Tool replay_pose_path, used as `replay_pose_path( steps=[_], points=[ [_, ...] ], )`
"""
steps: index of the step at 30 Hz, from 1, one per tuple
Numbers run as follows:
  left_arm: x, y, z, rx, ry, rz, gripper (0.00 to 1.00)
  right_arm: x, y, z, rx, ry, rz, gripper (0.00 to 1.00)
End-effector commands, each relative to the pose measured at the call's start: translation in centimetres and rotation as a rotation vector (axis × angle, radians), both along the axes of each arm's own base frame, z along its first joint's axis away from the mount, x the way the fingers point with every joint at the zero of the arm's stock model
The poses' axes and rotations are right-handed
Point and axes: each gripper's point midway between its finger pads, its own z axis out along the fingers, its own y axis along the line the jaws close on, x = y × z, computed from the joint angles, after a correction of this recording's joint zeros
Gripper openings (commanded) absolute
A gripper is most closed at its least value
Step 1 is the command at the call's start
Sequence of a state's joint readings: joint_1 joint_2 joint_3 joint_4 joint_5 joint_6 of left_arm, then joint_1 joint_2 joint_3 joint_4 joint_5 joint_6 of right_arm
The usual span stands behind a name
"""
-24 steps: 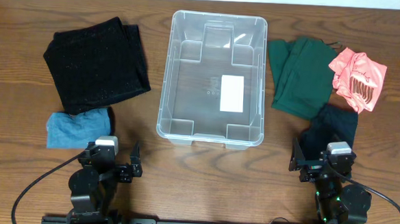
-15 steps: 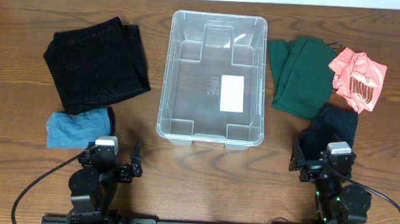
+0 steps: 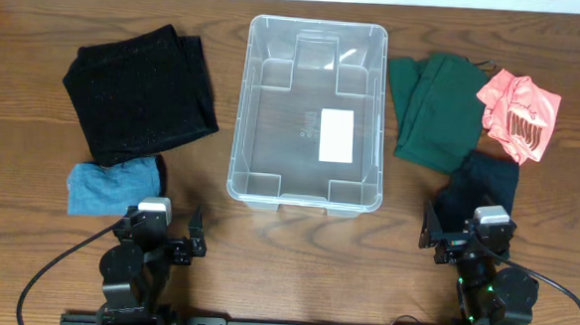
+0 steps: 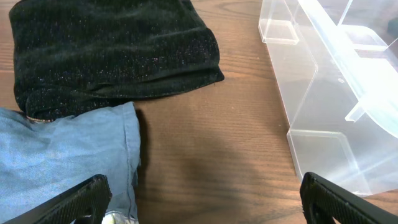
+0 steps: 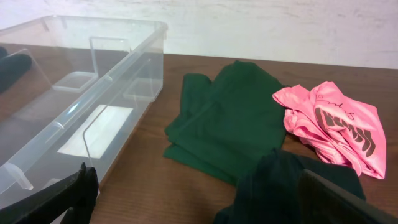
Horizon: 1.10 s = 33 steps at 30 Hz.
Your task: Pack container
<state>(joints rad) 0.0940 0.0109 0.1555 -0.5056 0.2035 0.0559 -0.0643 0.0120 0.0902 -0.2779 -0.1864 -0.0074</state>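
The clear plastic container (image 3: 310,112) stands empty at the table's middle, a white label (image 3: 336,135) on its base. It also shows in the left wrist view (image 4: 336,99) and the right wrist view (image 5: 81,93). My left gripper (image 3: 165,238) hovers near the front edge, open and empty (image 4: 202,202), beside a blue cloth (image 3: 113,188). My right gripper (image 3: 465,236) is open and empty (image 5: 205,199), just in front of a dark folded garment (image 3: 480,187).
A black folded garment (image 3: 139,93) lies left of the container, above the blue cloth (image 4: 62,155). A dark green garment (image 3: 437,111) and a pink shirt (image 3: 518,113) lie to the right. Bare wood lies in front of the container.
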Motion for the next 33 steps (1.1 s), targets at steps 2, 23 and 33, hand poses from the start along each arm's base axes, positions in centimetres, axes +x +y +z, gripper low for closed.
replay_pose_path(
  steps=[2, 23, 33],
  points=[
    [-0.1, -0.2, -0.7, -0.006, 0.017, -0.011, 0.98, 0.0, -0.1, 0.0, 0.011, -0.001, -0.004, 0.99],
    [-0.1, -0.2, -0.7, -0.006, 0.016, -0.011, 0.98, 0.0, -0.1, 0.0, 0.011, -0.001, -0.004, 0.99],
    [0.5, -1.8, 1.2, -0.114, -0.055, -0.062, 0.98, 0.0, -0.1, 0.0, 0.011, -0.001, -0.004, 0.99]
  ],
)
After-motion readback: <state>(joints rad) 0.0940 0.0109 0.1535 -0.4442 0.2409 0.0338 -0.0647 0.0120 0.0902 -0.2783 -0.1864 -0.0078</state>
